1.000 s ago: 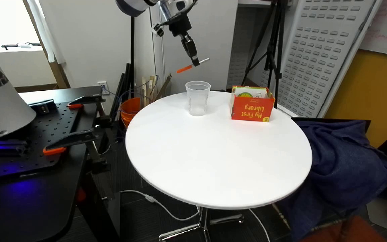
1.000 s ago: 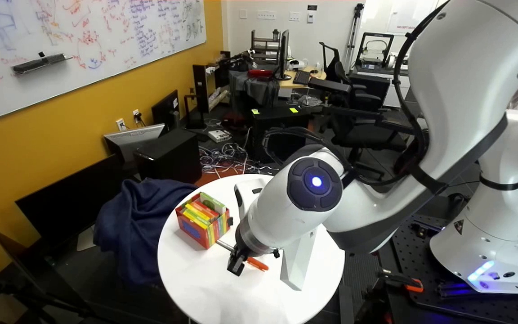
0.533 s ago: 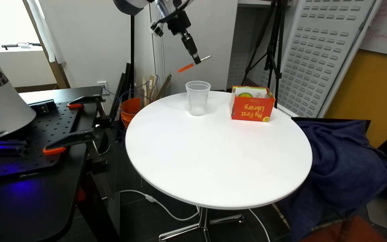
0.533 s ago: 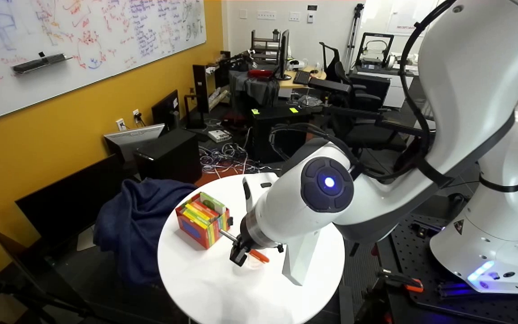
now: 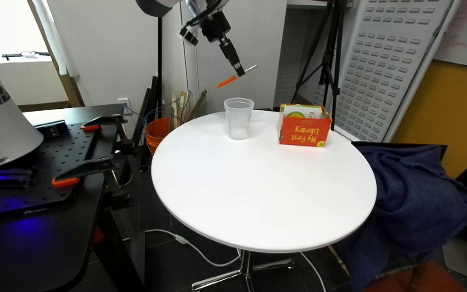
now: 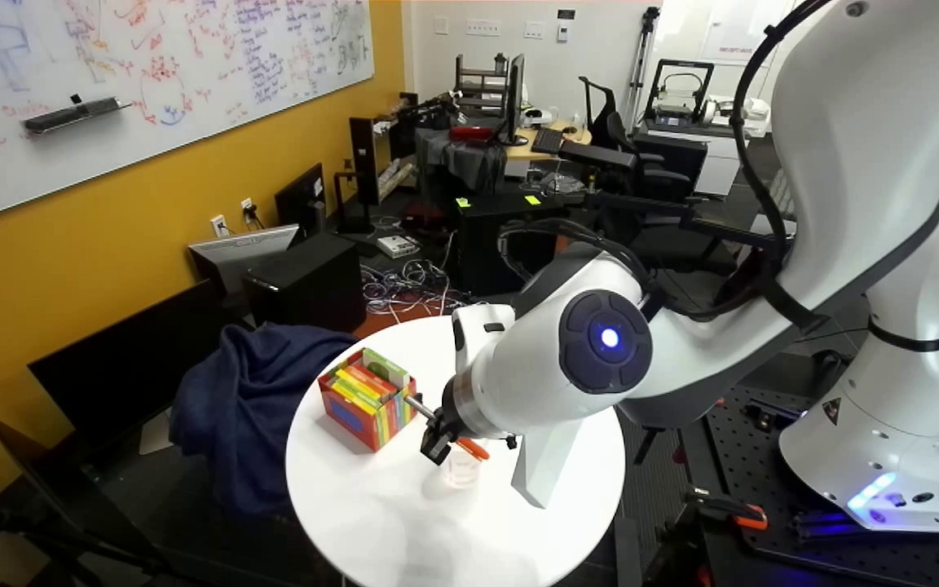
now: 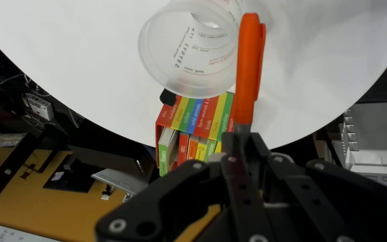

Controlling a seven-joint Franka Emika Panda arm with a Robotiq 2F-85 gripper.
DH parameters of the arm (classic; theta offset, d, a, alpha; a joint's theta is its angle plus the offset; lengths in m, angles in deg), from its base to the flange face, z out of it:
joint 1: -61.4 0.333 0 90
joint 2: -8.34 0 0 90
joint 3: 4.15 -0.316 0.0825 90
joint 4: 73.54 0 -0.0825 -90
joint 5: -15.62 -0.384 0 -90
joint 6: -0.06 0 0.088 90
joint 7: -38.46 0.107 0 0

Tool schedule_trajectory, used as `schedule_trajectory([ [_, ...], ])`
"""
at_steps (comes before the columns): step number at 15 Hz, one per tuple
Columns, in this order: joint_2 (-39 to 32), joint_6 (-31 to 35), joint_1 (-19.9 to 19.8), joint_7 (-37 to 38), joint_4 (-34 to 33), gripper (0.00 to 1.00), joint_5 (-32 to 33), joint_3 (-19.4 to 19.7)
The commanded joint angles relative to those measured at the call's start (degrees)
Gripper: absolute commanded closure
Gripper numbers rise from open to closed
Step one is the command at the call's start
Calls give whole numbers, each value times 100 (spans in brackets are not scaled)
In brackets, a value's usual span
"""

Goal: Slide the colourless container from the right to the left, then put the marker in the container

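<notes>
The sliding is probably done, with the see-through round plastic cup (image 5: 238,119) standing upright on the round white table (image 5: 264,194), and 1 job is left: the jaws, pinched nearly together on the thin orange-and-silver marker (image 7: 245,90) in mid-air, must put it inside.

I've got the clear cup (image 7: 186,57) clipped by the wrist view's top edge, its right side tucked behind the marker (image 7: 247,67), its finest print unreadably small. Below the cup, my blurred pincer (image 7: 242,139) hides most of the marker's silver part and some of the box of books (image 7: 193,121). In an exterior view, above and right of the cup, the arm (image 6: 853,163) is cut by the frame and covers some worktop (image 6: 347,505).
</notes>
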Motion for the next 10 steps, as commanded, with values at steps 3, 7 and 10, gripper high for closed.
schedule_trajectory([
  [3, 50, -404, 407, 606, 55, 97, 358, 363],
  [7, 219, -1139, -259, 1636, -66, 97, 1308, -417],
  [10, 320, -1795, -1038, 2222, -94, 97, 1784, -1356],
])
